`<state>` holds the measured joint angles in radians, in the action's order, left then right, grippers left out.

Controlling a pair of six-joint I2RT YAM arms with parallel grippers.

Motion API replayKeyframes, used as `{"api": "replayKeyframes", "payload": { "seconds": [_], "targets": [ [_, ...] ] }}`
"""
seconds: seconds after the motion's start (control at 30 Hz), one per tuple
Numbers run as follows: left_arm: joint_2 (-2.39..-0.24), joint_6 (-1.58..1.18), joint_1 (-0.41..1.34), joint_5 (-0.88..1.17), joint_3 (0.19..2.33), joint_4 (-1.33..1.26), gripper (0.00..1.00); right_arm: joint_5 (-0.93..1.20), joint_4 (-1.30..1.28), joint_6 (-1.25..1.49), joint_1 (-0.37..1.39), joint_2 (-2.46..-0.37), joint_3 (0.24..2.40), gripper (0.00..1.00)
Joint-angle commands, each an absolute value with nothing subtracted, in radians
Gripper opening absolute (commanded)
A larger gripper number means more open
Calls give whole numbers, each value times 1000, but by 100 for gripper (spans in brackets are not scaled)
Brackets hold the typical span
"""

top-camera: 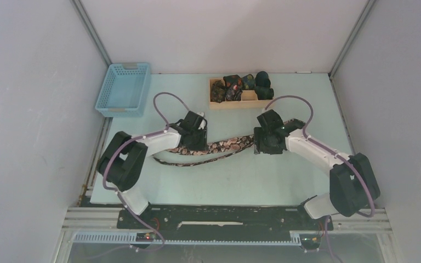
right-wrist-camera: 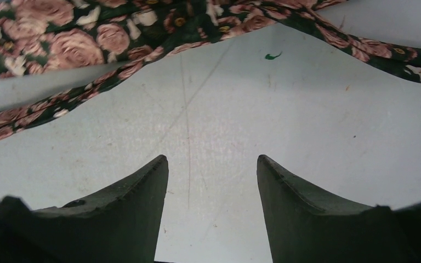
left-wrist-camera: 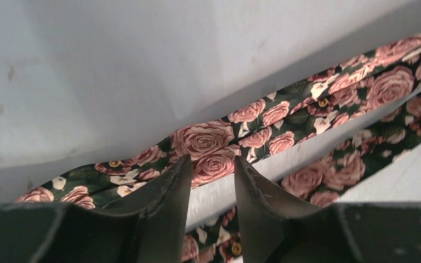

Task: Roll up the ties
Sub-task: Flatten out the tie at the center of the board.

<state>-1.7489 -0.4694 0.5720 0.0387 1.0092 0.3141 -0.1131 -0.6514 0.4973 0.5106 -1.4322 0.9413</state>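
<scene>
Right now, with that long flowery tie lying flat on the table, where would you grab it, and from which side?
Probably near one end of the long tie, coming straight down from above with the jaws across its narrow width. It lies flat and thin on the table, so no side offers anything to pinch, and a roll starts from an end.

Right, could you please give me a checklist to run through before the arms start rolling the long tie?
1. Long dark rose-patterned fabric tie lying unrolled on the pale table: ok.
2. Left fingers parted, tie just beyond their tips: ok.
3. Right fingers parted: ok.
4. Tie between the right fingers: not ok, only bare table there.
5. Tie free of twists: cannot tell; two strands run side by side.
6. Room in the shallow wooden tray of rolled ties: cannot tell.
</scene>
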Motion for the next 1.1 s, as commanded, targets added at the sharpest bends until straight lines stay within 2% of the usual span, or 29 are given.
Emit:
{"api": "replayKeyframes", "payload": {
  "seconds": [0.0, 0.23, 0.3, 0.4, 0.6, 0.8, 1.07],
  "targets": [
    [-1705, -529, 583, 79, 847, 399, 43, -133, -603, 504, 472, -1478, 945, 64],
    [-1538, -505, 600, 73, 909, 430, 44, -80, -562, 491, 434, -1483, 945, 63],
    [-1527, -477, 600, 28, 962, 455, 47, -78, -562, 490, 430, -1478, 945, 63],
    [-1575, -433, 600, -59, 1056, 493, 52, -85, -568, 486, 425, -1480, 945, 63],
    [-1753, -404, 594, -101, 1189, 547, 51, -101, -568, 485, 412, -1498, 945, 63],
    [-1824, -426, 593, -91, 1165, 529, 49, -72, -538, 496, 334, -1566, 974, 63],
    [-1821, -446, 594, -69, 1075, 497, 47, -49, -537, 472, 272, -1743, 1128, 62]
  ]
}}
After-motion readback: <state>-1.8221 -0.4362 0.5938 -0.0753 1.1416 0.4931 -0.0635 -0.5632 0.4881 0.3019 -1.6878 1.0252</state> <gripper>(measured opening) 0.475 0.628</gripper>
